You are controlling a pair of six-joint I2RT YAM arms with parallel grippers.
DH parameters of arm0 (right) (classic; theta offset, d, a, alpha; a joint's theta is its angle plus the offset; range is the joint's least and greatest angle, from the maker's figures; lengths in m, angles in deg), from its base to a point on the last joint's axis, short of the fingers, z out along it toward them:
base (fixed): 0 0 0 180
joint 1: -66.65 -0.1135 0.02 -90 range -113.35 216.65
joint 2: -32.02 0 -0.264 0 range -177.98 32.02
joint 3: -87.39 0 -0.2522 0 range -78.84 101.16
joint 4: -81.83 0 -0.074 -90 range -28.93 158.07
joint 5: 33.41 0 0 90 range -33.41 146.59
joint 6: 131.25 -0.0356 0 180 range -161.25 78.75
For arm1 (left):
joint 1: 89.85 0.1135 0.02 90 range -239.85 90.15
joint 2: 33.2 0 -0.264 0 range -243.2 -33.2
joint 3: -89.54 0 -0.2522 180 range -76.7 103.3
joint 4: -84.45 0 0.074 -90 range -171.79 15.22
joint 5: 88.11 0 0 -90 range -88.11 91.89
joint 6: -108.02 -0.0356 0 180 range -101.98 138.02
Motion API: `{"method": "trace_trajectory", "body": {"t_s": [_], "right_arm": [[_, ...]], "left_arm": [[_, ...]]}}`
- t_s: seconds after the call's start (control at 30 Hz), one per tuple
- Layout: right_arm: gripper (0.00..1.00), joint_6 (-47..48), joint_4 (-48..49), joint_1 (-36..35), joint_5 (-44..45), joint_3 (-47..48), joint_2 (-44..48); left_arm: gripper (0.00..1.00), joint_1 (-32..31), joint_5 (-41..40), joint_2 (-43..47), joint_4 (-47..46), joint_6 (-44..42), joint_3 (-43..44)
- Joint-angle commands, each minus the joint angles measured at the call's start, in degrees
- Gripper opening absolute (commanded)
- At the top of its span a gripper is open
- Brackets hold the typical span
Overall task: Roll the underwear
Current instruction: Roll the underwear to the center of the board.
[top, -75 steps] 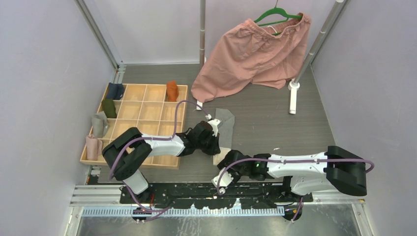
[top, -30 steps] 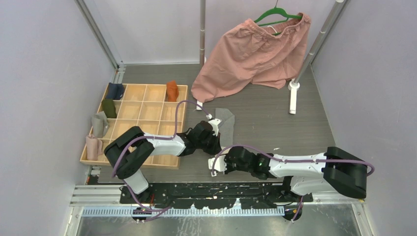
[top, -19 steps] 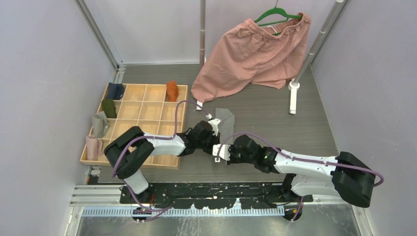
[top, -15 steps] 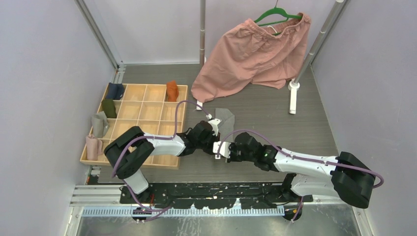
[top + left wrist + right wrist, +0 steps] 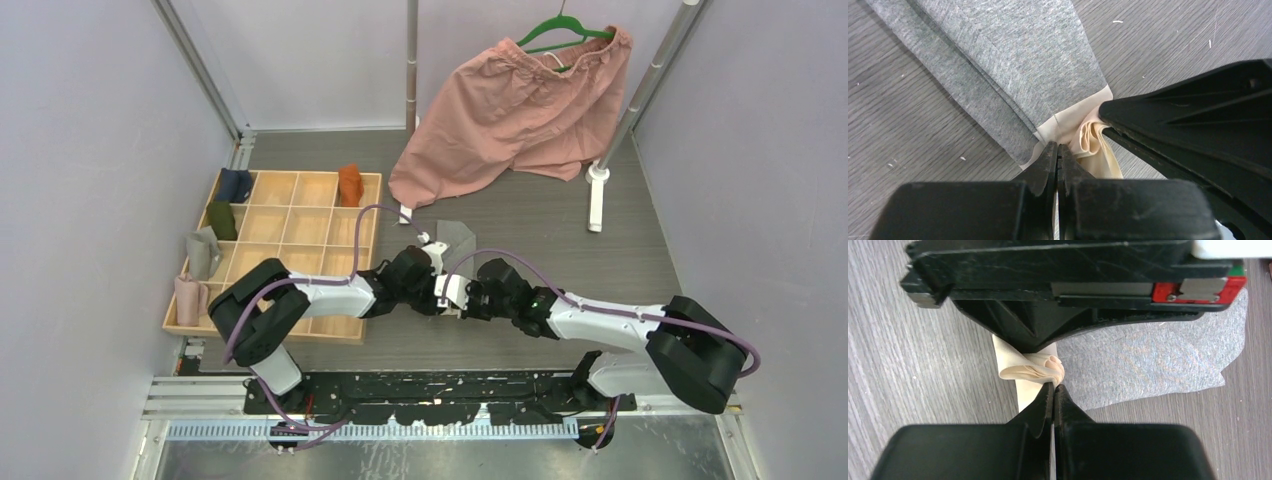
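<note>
Nearest the arm bases, around the middle of the surface [image 5: 560, 230], the left arm's fingers [image 5: 1054, 154] are reaching in from 9 o'clock and the right arm's fingers [image 5: 1052, 392] from 3 o'clock, meeting almost tip to tip. Both pairs are pressing fully together, each pinching the cream trim [image 5: 1068, 127] at the near end of the grey underwear [image 5: 1018, 60]. Between them the trim is bunching into a small soft fold, which looks like the start of a roll. Beyond that, the grey cloth is lying flat on the surface, folded lengthwise into a narrow strip and running off toward 12 o'clock. It is looking light, thin and limp, so it is likely to sag and unroll as soon as the hold loosens. The trim is the thicker, firmer edge, so it is probably the best place to grip, at its two ends, with the roll turning away over the flat strip. Farther off at 10 o'clock, a wooden tray [image 5: 300, 172] is holding the rust-orange underwear [image 5: 349, 184] upright in its far right corner compartment. At 1 o'clock, the big pink shorts [image 5: 510, 110] are hanging from a green hanger [image 5: 560, 30].
</note>
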Motion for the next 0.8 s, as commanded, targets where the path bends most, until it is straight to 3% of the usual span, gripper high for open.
{"method": "trace_trajectory", "body": {"t_s": [0.0, 0.43, 0.77], "right_arm": [[0.01, -1.3, 5.6, 1.3, -1.5, 1.8, -1.5], [0.01, -1.2, 7.6, 2.8, -2.2, 2.6, -5.2], [0.01, -3.1, 1.2, 4.7, -6.0, 7.8, -8.6]], "left_arm": [[0.01, -0.1, -1.0, 2.5, 5.7, -0.2, -0.6], [0.01, 0.0, -5.0, 14.5, 4.7, 2.1, -6.6], [0.01, -0.1, -0.7, 20.7, -17.9, 4.0, -19.3]]}}
